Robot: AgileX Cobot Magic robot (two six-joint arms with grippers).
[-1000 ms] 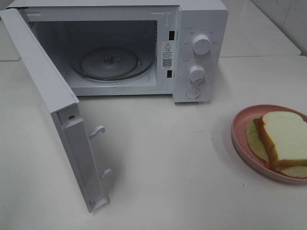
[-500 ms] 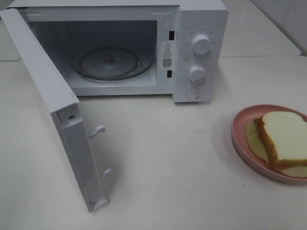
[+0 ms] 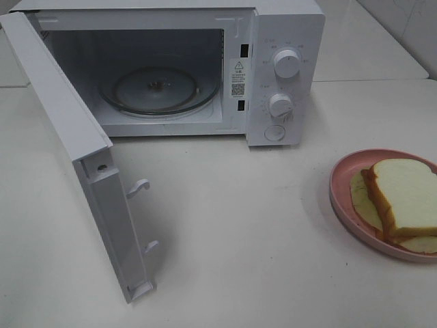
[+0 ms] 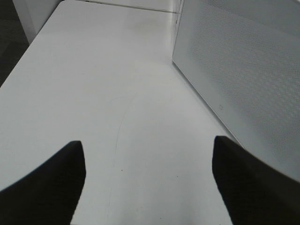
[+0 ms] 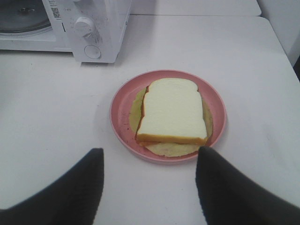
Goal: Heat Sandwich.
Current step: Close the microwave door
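a: while the sandwich [image 5: 172, 111] lay on the pink plate [image 5: 121, 112], well right of the microwave [image 3: 287, 41], was anything gripping it?

b: no. right gripper [image 5: 149, 187]: fingers spread, empty, hanging short of the plate. left gripper [image 4: 147, 180]: fingers wide apart, empty, beside the open microwave door [image 3: 82, 164].

a: risks listed?

b: item one: top slice sat askew on its filling, so a squeeze on the bread alone could shear the stack. item two: a shallow rim offered little hold, and the plate could tip.
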